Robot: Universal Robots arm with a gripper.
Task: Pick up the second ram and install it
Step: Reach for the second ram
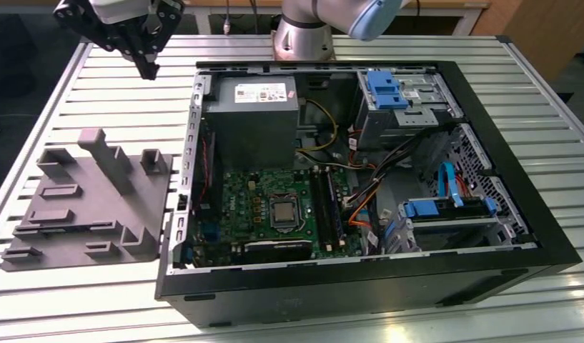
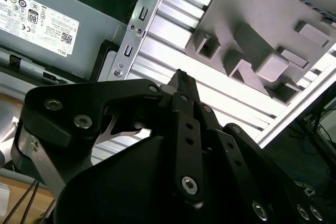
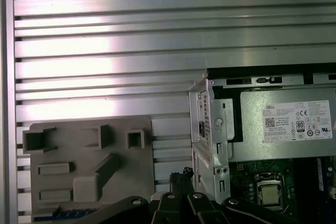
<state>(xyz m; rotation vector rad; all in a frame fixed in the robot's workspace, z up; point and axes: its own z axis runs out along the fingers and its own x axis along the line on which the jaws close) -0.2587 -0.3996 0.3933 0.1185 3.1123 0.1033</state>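
second ram (image 3: pixel 68 213) in grey fixture (image 3: pixel 123 153), end effector (image 3: pixel 182 175) nearby

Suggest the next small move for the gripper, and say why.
Probably swing the gripper over to the grey fixture, toward what looks like the second ram, a blue strip at the fixture's edge in the first wrist view. The gripper looks shut and empty, hanging above the slatted table, apart from the fixture.
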